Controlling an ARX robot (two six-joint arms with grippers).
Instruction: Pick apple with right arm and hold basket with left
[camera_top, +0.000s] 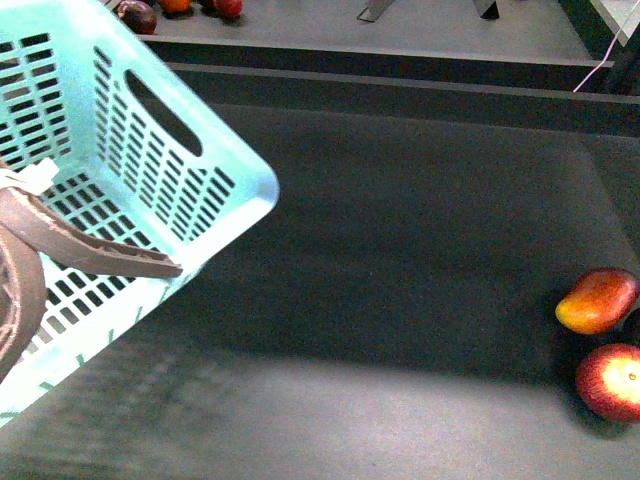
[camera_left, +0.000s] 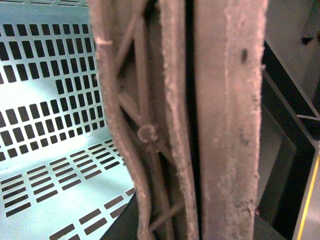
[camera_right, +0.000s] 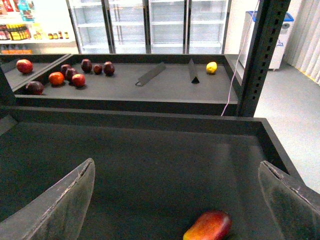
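Observation:
The apple (camera_top: 612, 381), round and red with a pale yellow patch, lies on the dark surface at the front right edge of the front view. The aqua slotted basket (camera_top: 140, 190) hangs tilted at the left, its brown ribbed handle (camera_top: 90, 250) bound with a white zip tie. My left gripper is shut on the handle (camera_left: 220, 125), which fills the left wrist view; its fingers are hidden. The basket's slotted wall (camera_left: 45, 125) shows behind. My right gripper (camera_right: 180, 200) is open wide, fingers (camera_right: 65, 205) above the surface. The apple is out of the right wrist view.
An elongated red-and-yellow fruit (camera_top: 597, 300) lies just behind the apple and shows between my right fingers (camera_right: 207, 226). A raised ledge (camera_top: 400, 80) runs behind the tray. On the far shelf lie several dark and red fruits (camera_right: 70, 75) and a yellow one (camera_right: 212, 67).

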